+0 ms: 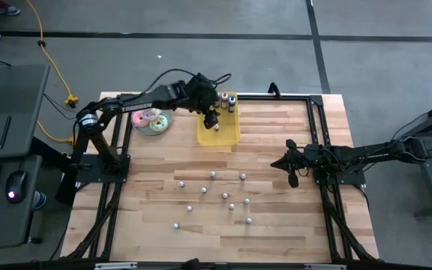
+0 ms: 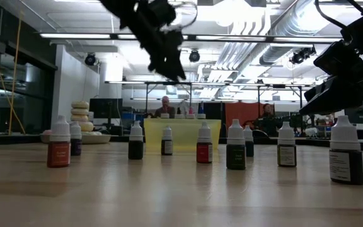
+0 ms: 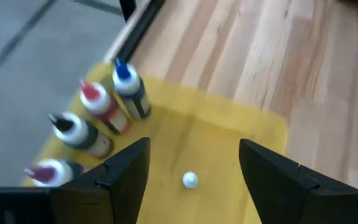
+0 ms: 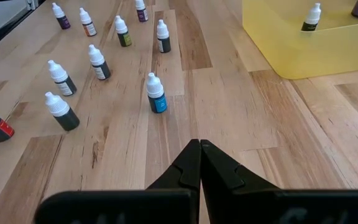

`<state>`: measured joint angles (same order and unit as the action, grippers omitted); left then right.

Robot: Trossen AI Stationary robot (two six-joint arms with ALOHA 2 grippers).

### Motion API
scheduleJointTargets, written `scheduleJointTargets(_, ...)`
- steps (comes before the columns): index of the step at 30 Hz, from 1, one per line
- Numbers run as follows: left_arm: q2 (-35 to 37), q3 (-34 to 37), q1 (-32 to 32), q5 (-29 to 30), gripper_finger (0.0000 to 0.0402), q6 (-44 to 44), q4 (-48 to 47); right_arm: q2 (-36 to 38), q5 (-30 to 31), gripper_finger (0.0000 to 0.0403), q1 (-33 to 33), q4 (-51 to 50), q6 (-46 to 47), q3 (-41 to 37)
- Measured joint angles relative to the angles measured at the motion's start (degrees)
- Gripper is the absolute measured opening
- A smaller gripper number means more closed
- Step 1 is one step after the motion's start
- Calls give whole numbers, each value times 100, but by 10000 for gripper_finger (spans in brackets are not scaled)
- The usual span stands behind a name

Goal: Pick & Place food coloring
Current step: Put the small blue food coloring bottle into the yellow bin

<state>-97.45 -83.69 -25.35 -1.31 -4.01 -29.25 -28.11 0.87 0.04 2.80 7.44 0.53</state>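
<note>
While the left gripper [image 3: 191, 165] hangs over the yellow tray [image 3: 229, 127] w/ fingers spread wide and nothing held, one small white-capped bottle [image 3: 190, 180] stands in the tray right below it, between the fingers. Four larger bottles [image 3: 107, 109] line the tray edge just beyond. Right gripper [image 4: 199, 163] waits closed, well apart; remaining small bottles [image 4: 156, 93] stand on the tabletop [image 4: 229, 112] ahead of it.

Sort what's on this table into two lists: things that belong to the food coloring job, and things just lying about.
Job:
- small white-capped dropper bottles scattered on the wooden table
- one small bottle standing in the yellow rectangular tray
- larger squeeze bottles with blue, red and dark tips in the tray's corner
- yellow rectangular tray
- left gripper, fingers open above the tray

Lying about:
- plate of pastel iced donuts
</note>
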Motion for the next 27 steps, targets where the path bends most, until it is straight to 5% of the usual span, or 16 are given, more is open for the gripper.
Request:
scheduleJointTargets(6,1,-1151,360,262,241,-220,-1657,0,0,0,-1,-2,0,0)
scheduleJointTargets(11,-9,-1426,930,254,241,-219,-2226,0,-1,0,0,-1,0,-1)
scheduleJointTargets(27,-1170,-1426,2522,401,241,386,-1299,0,-1,0,1,-1,0,-2)
